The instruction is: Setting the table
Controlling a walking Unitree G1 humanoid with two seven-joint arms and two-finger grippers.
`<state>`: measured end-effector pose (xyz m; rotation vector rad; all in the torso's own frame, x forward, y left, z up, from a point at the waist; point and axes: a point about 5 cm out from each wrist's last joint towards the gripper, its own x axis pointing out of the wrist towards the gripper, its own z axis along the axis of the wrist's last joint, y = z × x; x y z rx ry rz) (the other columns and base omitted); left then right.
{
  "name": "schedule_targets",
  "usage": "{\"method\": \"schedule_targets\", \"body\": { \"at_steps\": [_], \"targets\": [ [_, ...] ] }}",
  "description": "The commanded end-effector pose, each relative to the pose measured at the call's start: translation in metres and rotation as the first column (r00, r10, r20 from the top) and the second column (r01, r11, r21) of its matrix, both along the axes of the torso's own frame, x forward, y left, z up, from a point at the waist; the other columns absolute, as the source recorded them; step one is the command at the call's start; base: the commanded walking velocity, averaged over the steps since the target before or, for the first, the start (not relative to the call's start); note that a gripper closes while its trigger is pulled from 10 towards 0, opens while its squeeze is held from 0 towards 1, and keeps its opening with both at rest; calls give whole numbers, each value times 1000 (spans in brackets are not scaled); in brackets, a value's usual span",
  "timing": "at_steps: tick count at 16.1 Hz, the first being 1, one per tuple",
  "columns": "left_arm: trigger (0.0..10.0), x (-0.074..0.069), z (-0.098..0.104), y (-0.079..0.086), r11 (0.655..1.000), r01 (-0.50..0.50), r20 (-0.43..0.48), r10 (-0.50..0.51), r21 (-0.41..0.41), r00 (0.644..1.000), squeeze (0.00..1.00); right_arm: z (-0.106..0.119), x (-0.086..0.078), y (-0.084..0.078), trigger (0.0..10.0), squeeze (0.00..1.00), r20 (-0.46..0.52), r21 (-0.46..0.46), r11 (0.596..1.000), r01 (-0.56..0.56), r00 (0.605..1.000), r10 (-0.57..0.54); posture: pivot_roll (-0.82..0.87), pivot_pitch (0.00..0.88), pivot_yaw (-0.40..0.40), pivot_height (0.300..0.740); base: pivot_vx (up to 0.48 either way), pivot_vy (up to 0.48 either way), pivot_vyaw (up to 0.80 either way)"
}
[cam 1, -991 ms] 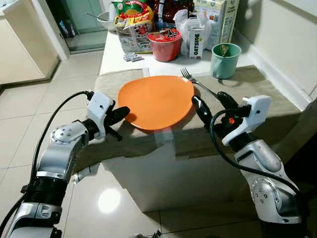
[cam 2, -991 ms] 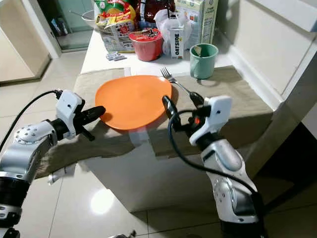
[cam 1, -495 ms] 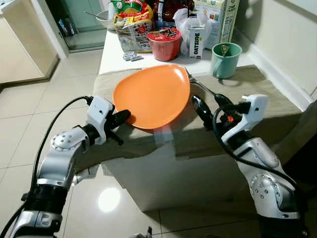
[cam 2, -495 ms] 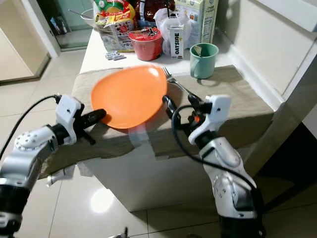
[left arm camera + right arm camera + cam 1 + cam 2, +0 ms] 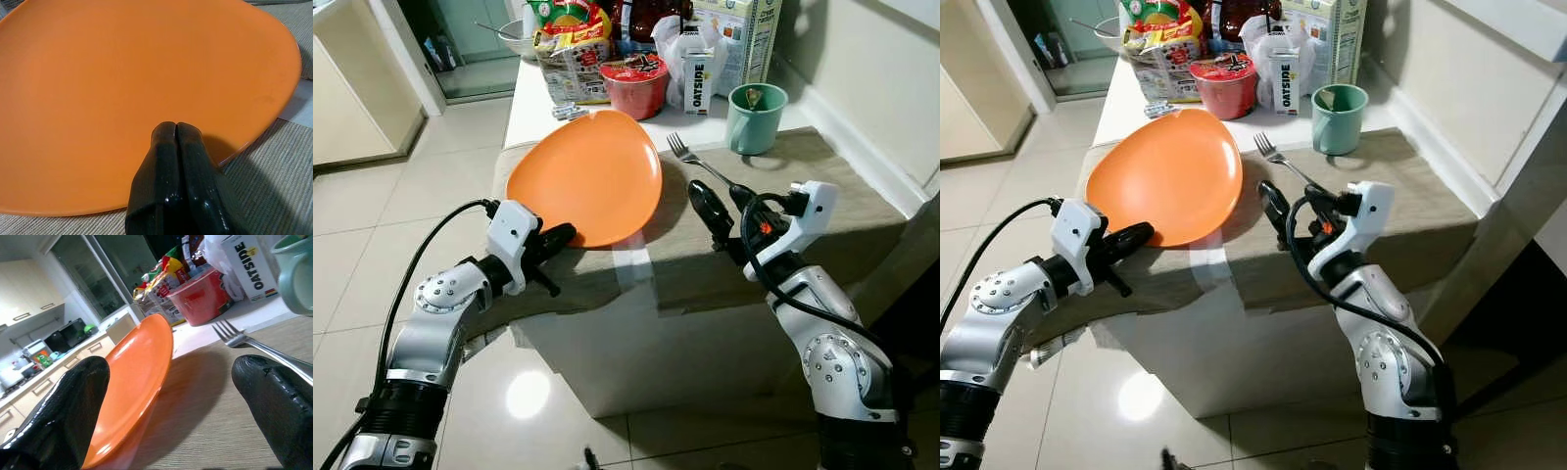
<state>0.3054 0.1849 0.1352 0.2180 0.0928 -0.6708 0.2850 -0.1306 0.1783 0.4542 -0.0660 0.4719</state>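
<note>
The orange plate (image 5: 585, 176) is tilted, its far edge raised toward the back of the table and its near edge low over the woven placemat (image 5: 822, 196). The left gripper (image 5: 556, 236) sits at the plate's near rim with its two black fingers (image 5: 177, 171) pressed flat together — the left wrist view shows them overlapping the rim from above, but whether they pinch the rim between them or only lie against it cannot be told.

The right gripper (image 5: 717, 199) hovers over the placemat just beside the plate's right edge, its fingers spread wide with nothing between them. A silver fork (image 5: 697, 163) lies on the placemat with its tines pointing toward the back; its handle runs toward the right gripper's outer finger, and in the right wrist view the handle passes close by that fingertip (image 5: 274, 396), though contact is not clear.

On the placemat, at its back edge, stands a green mug (image 5: 757, 118) — at the right, near the wall — and behind the placemat, on the white counter, stand a small Oatside carton (image 5: 698, 80), a red instant-noodle cup (image 5: 637, 82), and a cluster of snack packets (image 5: 570, 44) and a tall box (image 5: 739, 34). The floor (image 5: 372, 225) beside the table is pale glossy tile
</note>
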Motion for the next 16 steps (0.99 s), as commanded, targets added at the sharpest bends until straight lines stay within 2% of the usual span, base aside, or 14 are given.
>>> {"method": "schedule_targets", "body": {
  "at_steps": [1,5,8,9,10,11,13,14,16],
  "targets": [
    [10000,-7,-20,2,999,7,-91,-4,35,996,0,0,1,6,10000,0,-8,10,1000,-30,1000,30,-128,65,119,740,0,0,0],
    [10000,-4,-12,1,998,24,-44,-22,57,999,0,-3,0,8,10000,0,-23,8,999,-42,999,42,-127,59,119,740,0,0,0],
    [10000,5,13,-5,995,48,59,-53,82,997,0,-5,-1,8,10000,0,-21,-6,999,-37,999,37,-125,50,119,740,0,0,0],
    [10000,9,24,-8,996,52,91,-59,77,994,0,-4,-1,8,10000,0,2,-35,999,-28,1000,28,-125,46,120,740,0,0,0],
    [10000,13,33,-11,997,53,114,-60,64,992,0,-2,-2,9,10000,0,49,-101,995,-15,999,20,-126,41,120,740,0,0,0],
    [10000,17,42,-14,998,49,135,-53,34,989,0,-1,-6,14,10000,0,132,-211,977,0,991,28,-127,39,119,740,0,0,0],
    [10000,19,51,-20,998,58,169,-62,30,984,0,-3,-11,17,10000,0,176,-270,963,12,984,37,-129,34,116,740,0,0,0],
    [10000,21,61,-24,998,56,192,-55,-1,980,0,-5,-16,20,10000,0,217,-326,945,22,975,52,-129,34,116,740,0,0,0],
    [10000,25,70,-24,999,41,215,-39,-9,976,0,-12,-20,23,10000,0,238,-367,930,31,969,61,-127,23,114,740,0,0,0]
  ]
}}
